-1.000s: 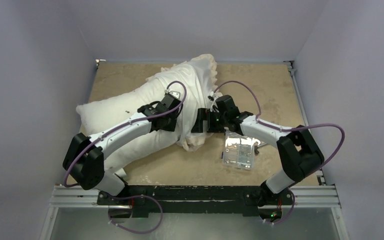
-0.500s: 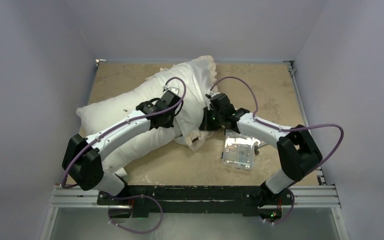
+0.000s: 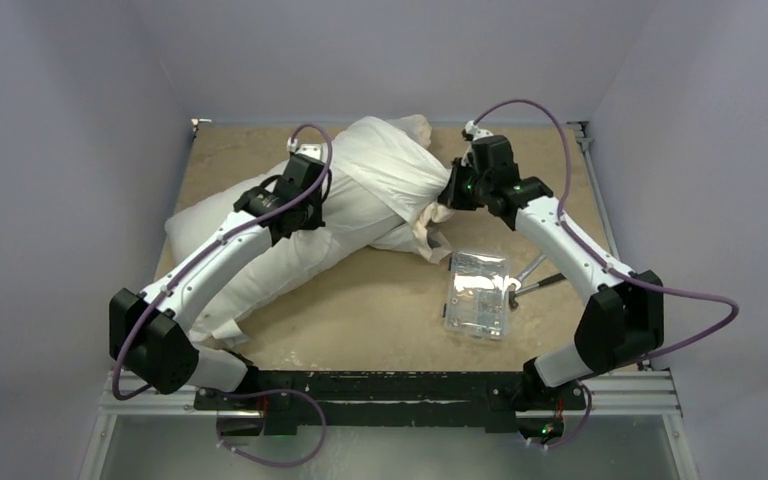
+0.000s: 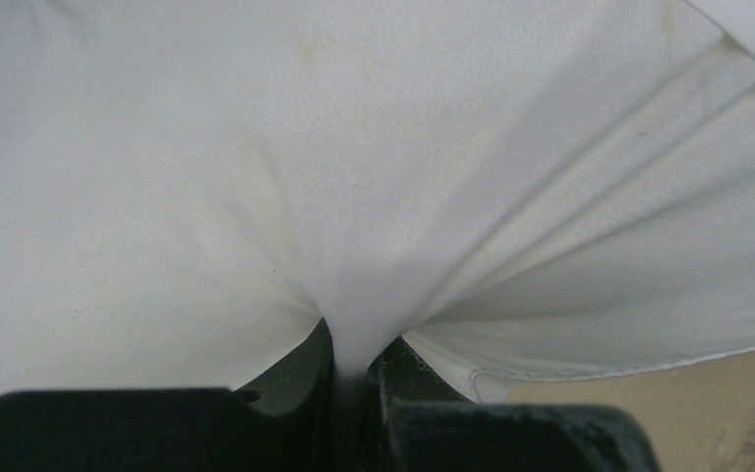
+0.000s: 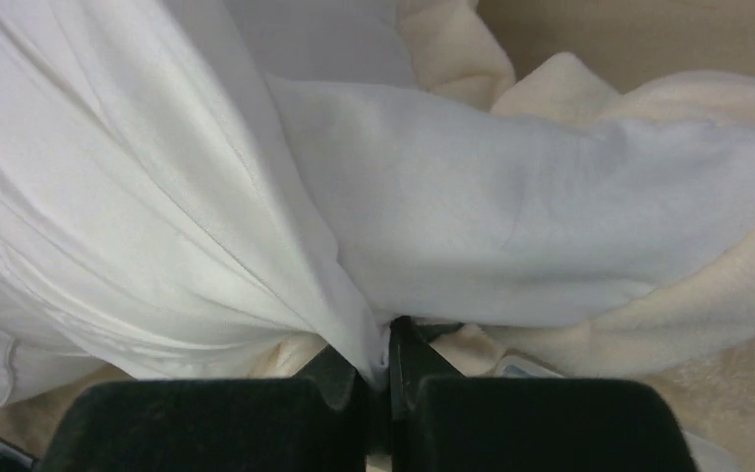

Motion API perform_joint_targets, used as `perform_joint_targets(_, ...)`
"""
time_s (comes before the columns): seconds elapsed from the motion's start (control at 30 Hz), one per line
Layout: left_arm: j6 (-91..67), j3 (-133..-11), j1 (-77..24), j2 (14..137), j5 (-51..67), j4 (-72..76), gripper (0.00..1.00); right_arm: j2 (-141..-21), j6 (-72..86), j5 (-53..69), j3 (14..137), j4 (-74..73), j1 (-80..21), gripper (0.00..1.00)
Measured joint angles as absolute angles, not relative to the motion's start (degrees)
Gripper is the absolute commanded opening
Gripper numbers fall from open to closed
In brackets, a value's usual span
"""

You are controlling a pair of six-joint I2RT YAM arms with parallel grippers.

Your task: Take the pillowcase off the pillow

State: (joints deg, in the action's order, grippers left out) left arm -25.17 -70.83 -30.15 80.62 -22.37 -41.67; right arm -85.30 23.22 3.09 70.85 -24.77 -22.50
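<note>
Left gripper (image 4: pixel 356 369) and right gripper (image 5: pixel 385 359), both newly clamped on the pillowcase (image 3: pixel 390 160), drawn apart toward the far edge of the tabletop (image 3: pixel 380 320); pillow (image 3: pixel 295 262) trails toward the near-left corner, stripping begun, not yet done.

The tan table (image 3: pixel 380 320) bears the pillow (image 3: pixel 270 275), its pillowcase (image 3: pixel 390 165), and a clear plastic box (image 3: pixel 478 293).

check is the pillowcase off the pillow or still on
Partly on: the pillowcase covers the far end of the pillow, the near end lies bare.
</note>
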Motion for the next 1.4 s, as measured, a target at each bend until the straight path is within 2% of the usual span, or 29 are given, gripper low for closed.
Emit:
perform_joint_targets(0.4, -20.71, -79.15, -28.25, 79.26, -22.41, -44.95, 0.00, -84.64, 22.39, 5.43, 81.47, -29.78, -15.66, 0.00)
perform_joint_targets(0.67, -20.71, -68.95, -27.51, 73.12, -11.92, -42.70, 0.00, -76.23, 22.11, 9.04, 68.75, -28.91, -14.87, 0.01)
perform_joint_targets(0.8, -21.96, -63.77, -27.35, 71.24, -5.54, -42.15, 0.00, -73.32, 22.59, 10.31, 60.16, -28.80, -14.15, 0.12)
perform_joint_targets(0.83, -22.00, -62.96, -27.33, 71.13, -3.97, -42.15, 0.00, -72.62, 22.83, 10.52, 57.80, -28.77, -14.00, 0.18)
perform_joint_targets(0.87, -22.00, -62.33, -27.29, 71.13, -2.33, -42.24, 0.00, -72.01, 23.03, 10.74, 55.70, -28.97, -13.82, 0.29)
perform_joint_targets(0.9, -21.96, -61.84, -27.22, 71.13, -0.91, -42.37, 0.04, -71.40, 23.20, 11.09, 53.76, -29.17, -13.72, 0.39)
perform_joint_targets(0.97, -21.91, -61.23, -26.96, 71.13, 1.52, -42.87, 0.24, -70.30, 23.44, 11.38, 51.05, -29.98, -13.47, 0.55)
perform_joint_targets(1.03, -21.74, -61.19, -26.65, 71.13, 3.11, -43.66, 0.49, -68.99, 23.18, 11.22, 49.56, -31.51, -13.06, 0.68)
perform_joint_targets(1.1, -21.39, -61.82, -26.33, 71.16, 3.90, -44.95, 0.63, -67.90, 22.83, 10.46, 49.43, -33.21, -12.71, 0.78)
perform_joint_targets(1.23, -20.25, -67.99, -25.93, 72.42, 4.38, -48.49, 0.78, -66.94, 21.58, 8.43, 51.37, -36.23, -12.56, 0.88)
perform_joint_targets(1.4, -16.75, -80.25, -25.08, 77.23, 2.72, -48.12, 0.86, -67.09, 19.77, 5.15, 57.63, -37.71, -12.56, 0.92)
